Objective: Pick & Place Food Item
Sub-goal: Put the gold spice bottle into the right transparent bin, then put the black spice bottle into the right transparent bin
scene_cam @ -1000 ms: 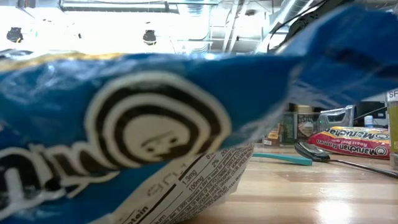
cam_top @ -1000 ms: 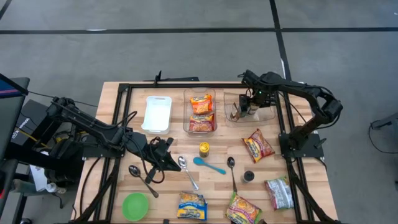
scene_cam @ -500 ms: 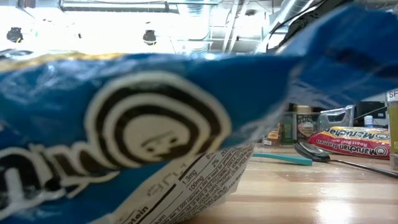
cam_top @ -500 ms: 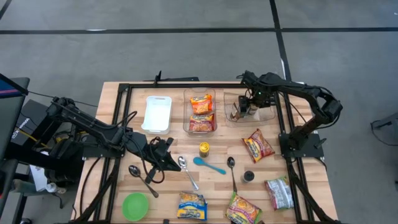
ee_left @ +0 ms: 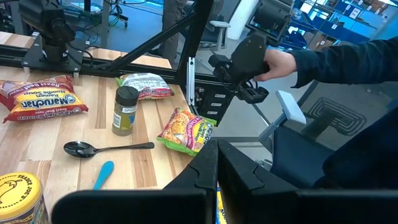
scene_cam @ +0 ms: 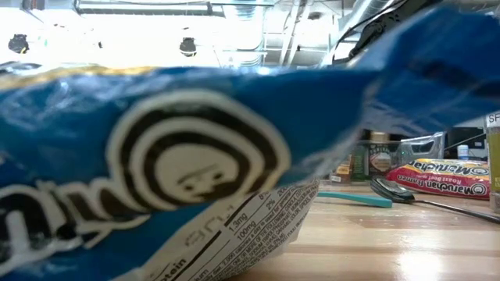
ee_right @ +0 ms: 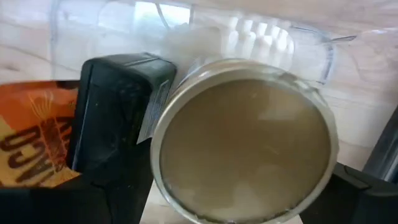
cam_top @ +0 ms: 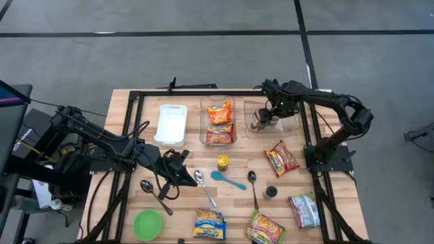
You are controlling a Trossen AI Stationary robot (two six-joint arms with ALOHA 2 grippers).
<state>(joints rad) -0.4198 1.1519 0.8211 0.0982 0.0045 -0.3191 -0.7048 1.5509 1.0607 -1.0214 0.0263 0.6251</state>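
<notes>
My left claw [cam_top: 182,169] hangs shut high over the table [cam_top: 183,207] near a spoon [cam_top: 203,184]. Centre bin [cam_top: 218,123] holds packets; I read "Maruchan" on a ramen pack [ee_left: 38,104]. My right claw [cam_top: 266,116] hangs open over the clear bin [cam_top: 290,125], where a round tin [ee_right: 245,142] sits.

1. The bench [cam_top: 291,146] is seen in pale wood with a black frame.
2. A white tray [cam_top: 171,124] is set near the far edge.
3. A green bowl [cam_top: 147,224] is shown at the near edge.
4. A turquoise spoon [cam_top: 227,179] is laid mid-bench.
5. A yellow-lidded jar [cam_top: 222,162] is noted.
6. Red-and-yellow ramen packets [cam_top: 219,123] are held in a clear bin [cam_top: 205,137].
7. A blue bag [scene_cam: 156,187] is marked with a black-and-cream spiral.
8. A beige-lidded can [ee_right: 245,140] is seen beside an orange packet [ee_right: 31,146].
</notes>
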